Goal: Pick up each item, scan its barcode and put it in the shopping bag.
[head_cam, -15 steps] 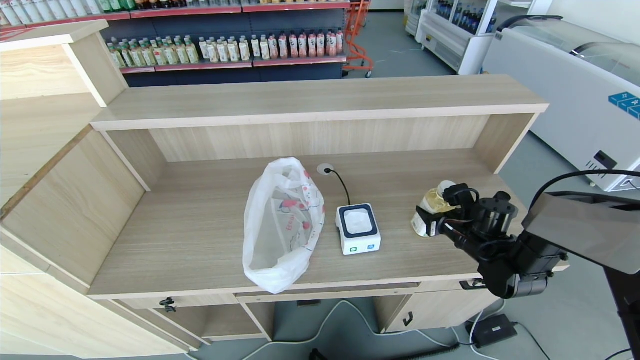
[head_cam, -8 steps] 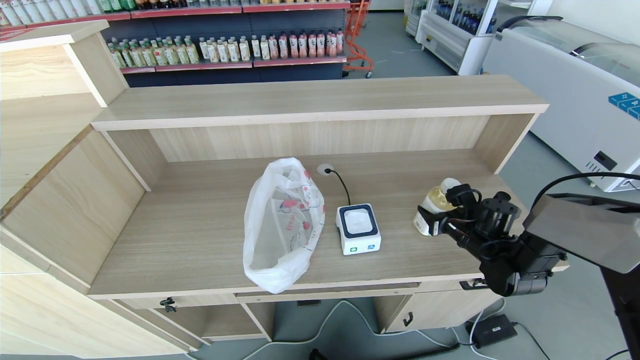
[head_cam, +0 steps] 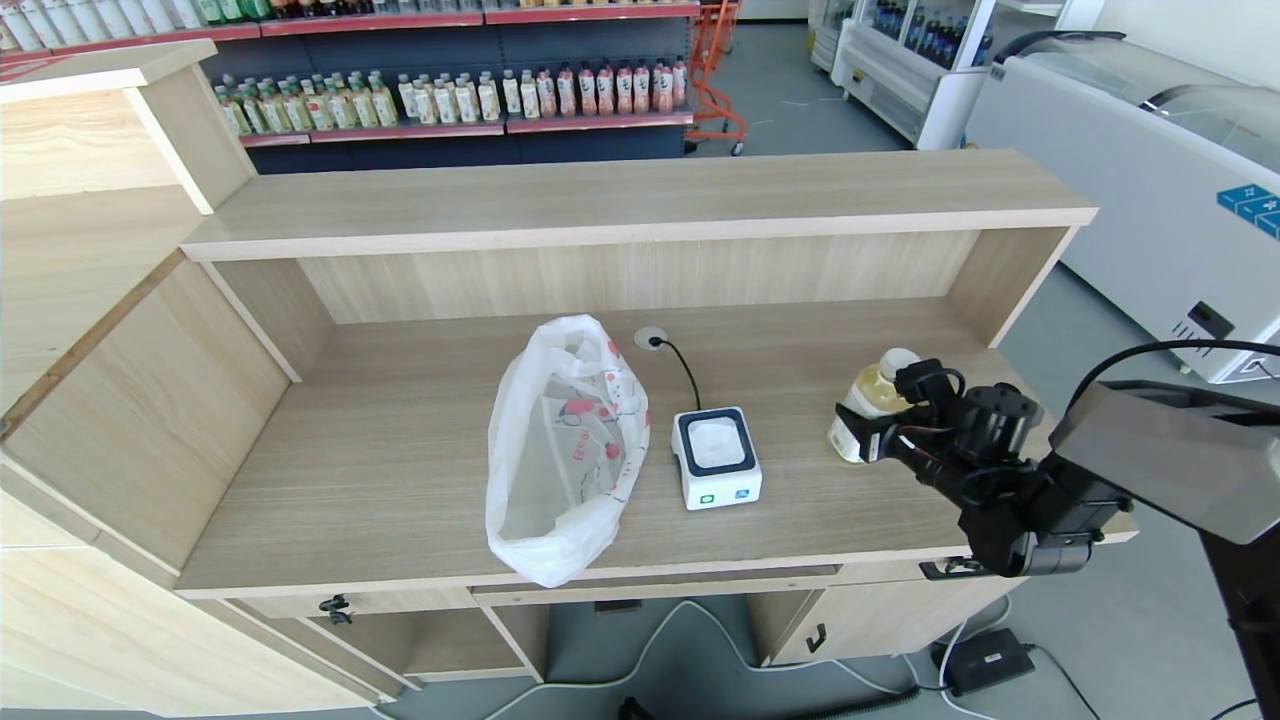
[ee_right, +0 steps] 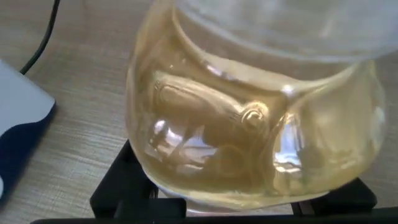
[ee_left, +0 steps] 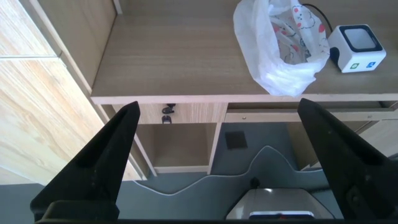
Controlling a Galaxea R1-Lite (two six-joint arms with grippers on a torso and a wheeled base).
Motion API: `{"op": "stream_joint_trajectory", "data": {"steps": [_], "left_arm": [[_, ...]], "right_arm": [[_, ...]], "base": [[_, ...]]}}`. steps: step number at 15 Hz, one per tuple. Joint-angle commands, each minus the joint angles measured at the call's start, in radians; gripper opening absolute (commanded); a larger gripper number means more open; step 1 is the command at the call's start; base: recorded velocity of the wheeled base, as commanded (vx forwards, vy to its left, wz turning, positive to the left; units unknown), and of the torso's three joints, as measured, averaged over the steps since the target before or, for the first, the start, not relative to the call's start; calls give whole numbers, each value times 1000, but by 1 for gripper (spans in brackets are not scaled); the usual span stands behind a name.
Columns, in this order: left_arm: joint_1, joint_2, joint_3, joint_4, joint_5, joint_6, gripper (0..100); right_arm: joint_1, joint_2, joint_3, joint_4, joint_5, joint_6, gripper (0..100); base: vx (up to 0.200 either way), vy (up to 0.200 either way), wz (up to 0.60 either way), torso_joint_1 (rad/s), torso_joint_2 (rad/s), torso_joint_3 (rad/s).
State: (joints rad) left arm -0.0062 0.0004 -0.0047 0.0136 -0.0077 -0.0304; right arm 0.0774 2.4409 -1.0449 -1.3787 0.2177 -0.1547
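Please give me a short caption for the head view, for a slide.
Right gripper holding a bottle of yellowish liquid near the scanner, shopping bag on the counter.

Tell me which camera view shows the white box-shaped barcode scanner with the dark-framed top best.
The head view: the white box-shaped barcode scanner shows whole, with its top window, front buttons and black cable. The left wrist view shows the scanner small, from afar. The right wrist view catches what looks like one corner.
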Motion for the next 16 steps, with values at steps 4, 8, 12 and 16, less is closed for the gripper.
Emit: {"op": "stream_joint_trajectory", "data": {"steps": [4,8,12,16], "left_arm": [[0,0,0,0,0,0,100],[0,0,0,0,0,0,100],[0,0,0,0,0,0,100],[0,0,0,0,0,0,100]], "right_arm": [[-36,-416,51,306,266,213,0],[-107,-663,125,475,598,389,0],[-113,-990,247,498,1003,731,0],[-97,-1103,261,498,1108,836,0]], "base": [[0,0,0,0,0,0],[0,0,0,0,0,0],[0,0,0,0,0,0],[0,0,0,0,0,0]]}}
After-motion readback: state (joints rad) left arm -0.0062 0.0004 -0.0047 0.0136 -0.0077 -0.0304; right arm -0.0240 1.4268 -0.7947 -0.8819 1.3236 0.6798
